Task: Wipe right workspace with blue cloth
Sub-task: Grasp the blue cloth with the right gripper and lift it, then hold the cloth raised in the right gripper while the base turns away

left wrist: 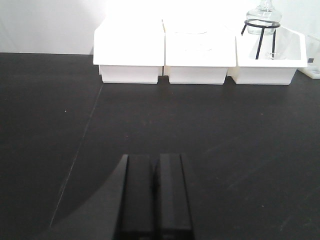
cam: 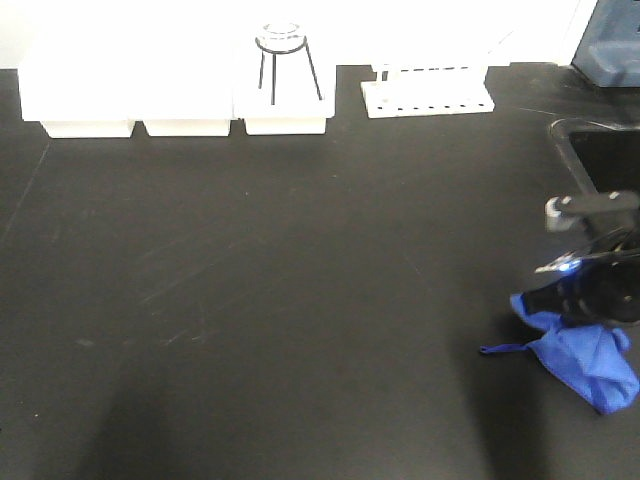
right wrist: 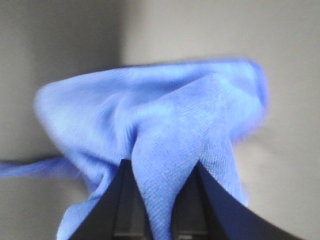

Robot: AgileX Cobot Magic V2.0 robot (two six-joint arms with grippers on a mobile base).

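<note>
The right claw (right wrist: 161, 172) pinches a bunched fold of the small royal-blue fabric cloth (right wrist: 150, 110) at the near right of the matte black table (cam: 250, 250), just near of the dark sink basin (cam: 605, 150). The grip likely leaves fabric hanging free as a wiping pad; whether it touches the table cannot be told. The left claw (left wrist: 156, 165), pressed together, faces 3 white plastic trays (left wrist: 200, 55) at the far edge.

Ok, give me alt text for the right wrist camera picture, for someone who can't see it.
The right gripper pinches a fold of a soft royal-blue woven cloth, which bunches up and fills most of the frame. A thin blue strand trails off left, over a blurred grey background.
</note>
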